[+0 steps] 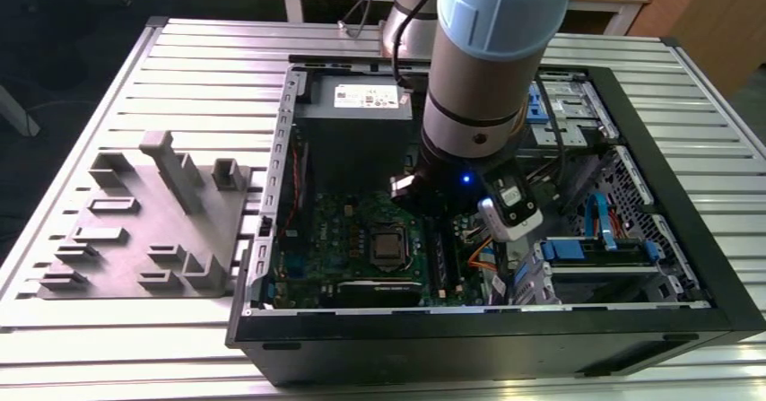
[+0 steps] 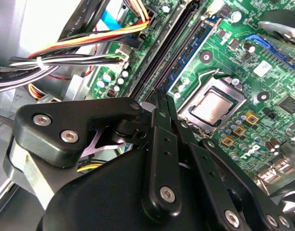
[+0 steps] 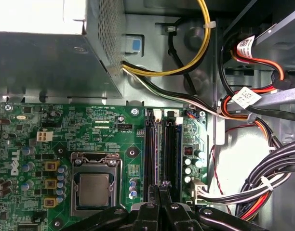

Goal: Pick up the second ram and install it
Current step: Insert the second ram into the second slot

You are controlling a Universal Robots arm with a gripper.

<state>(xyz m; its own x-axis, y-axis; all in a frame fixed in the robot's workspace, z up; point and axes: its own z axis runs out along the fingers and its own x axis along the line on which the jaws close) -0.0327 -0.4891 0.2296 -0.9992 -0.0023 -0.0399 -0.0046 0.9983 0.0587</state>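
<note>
The arm (image 1: 485,60) reaches down into an open computer case (image 1: 479,356) that lies on a slatted metal table (image 1: 204,69). Its wrist hangs just beside the processor socket (image 1: 389,248), on the side away from the grey plastic fixture (image 1: 143,239), which stands on the table well apart from the socket, outside the case. In both wrist views the gripper (image 2: 159,96) (image 3: 162,185) has its fingers (image 3: 157,202) drawn narrow, tips together, with nothing visible between them. The tips sit over the middle of the black memory slot rails (image 3: 150,149), which run alongside the socket (image 3: 94,187) on the green motherboard (image 3: 89,125). Between two of those rails, on the far side of the nearest rail from the socket, a thin greyish strip stands on edge. It looks like the second ram (image 3: 160,149) seated in a slot, though it cannot be told for certain. The fingertips meet over it partway along its length, and whether they touch it cannot be told. Beyond the slots from the socket, bundles of black, red and white cables (image 3: 277,163) cross the case floor. A perforated metal power supply box (image 3: 41,57) sits past the motherboard edge from the socket (image 2: 212,106).
</note>
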